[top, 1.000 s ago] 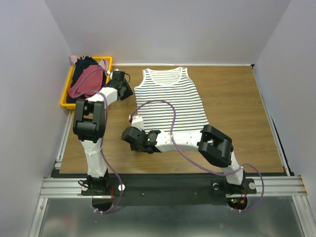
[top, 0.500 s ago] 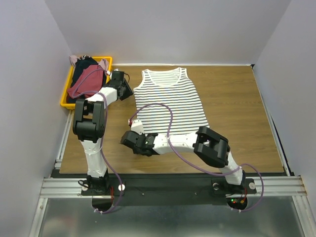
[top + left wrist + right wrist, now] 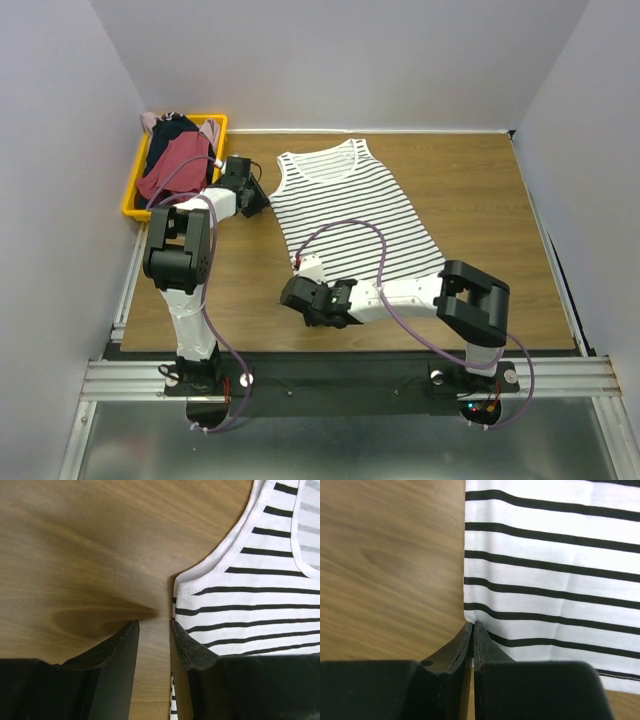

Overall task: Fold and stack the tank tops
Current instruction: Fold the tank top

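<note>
One striped tank top (image 3: 350,215) lies flat on the table (image 3: 470,200), its long axis slanting, neck far-left and hem near-right. The right gripper (image 3: 472,625) is pinched closed on the near-left hem corner. The left gripper (image 3: 154,625) stands part open, holding nothing, at the left armhole. One yellow bin (image 3: 130,205) far-left holds a dark red top (image 3: 175,165), a navy top (image 3: 172,130) and a pink top (image 3: 150,120)

Top view: right arm (image 3: 400,295) covers the near hem of the striped top (image 3: 345,200). Can't tell if the right gripper (image 3: 473,625) has cloth between its tips.
</note>
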Robot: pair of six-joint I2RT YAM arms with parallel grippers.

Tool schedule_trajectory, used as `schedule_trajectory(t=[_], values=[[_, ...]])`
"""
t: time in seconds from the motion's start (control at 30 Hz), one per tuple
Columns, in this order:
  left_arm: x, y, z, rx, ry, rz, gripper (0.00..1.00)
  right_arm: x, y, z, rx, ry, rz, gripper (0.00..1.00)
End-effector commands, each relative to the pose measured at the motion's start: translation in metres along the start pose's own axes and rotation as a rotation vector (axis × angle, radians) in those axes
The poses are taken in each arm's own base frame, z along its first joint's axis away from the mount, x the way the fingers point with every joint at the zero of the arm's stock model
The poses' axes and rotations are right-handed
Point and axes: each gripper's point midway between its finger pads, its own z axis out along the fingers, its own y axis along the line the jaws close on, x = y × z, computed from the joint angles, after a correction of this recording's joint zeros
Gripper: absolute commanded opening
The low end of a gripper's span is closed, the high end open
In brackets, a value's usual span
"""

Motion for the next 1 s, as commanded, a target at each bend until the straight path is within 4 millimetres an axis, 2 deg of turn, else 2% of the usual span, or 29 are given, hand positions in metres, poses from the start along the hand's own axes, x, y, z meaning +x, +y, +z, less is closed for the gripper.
schedule_trajectory(t=[0.0,0.13,0.37,0.63,0.8,0.97], values=[[-0.014,-0.018,-0.017,0.077,-0.062,-0.024,0.43,0.001,0.004,-0.017,-0.061,0.005,0.026,0.09],[-0.006,-0.018,-0.012,0.089,-0.048,-0.034,0.43,-0.004,0.011,-0.024,-0.095,-0.001,0.035,0.16],[-0.007,-0.022,-0.011,0.107,-0.055,-0.031,0.44,-0.019,0.022,-0.036,-0.137,-0.028,0.025,0.33],[-0.005,-0.017,-0.003,0.061,-0.05,-0.008,0.45,-0.012,0.024,-0.036,-0.129,-0.011,-0.003,0.31],[-0.002,-0.021,0.003,0.051,-0.04,0.01,0.45,-0.008,0.03,-0.037,-0.117,-0.006,-0.02,0.31],[0.0,-0.024,0.007,0.048,-0.033,0.02,0.45,0.001,0.022,-0.028,-0.058,0.007,-0.041,0.31]])
